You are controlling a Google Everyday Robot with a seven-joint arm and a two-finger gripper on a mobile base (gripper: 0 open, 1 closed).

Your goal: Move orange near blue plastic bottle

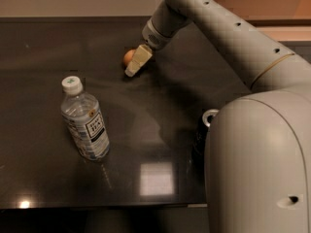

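The orange [128, 57] is a small round fruit on the dark table [160, 106], toward the back centre. My gripper [134, 64] reaches down from the upper right and sits right against the orange's right side, partly covering it. The blue plastic bottle [83, 121] stands upright at the front left; it is clear with a white cap and a white-and-dark-blue label. It is well apart from the orange, to its front left.
A dark soda can [206, 130] stands at the right, mostly hidden behind my arm's large pale housing [257, 164]. The table's front edge runs along the bottom of the view.
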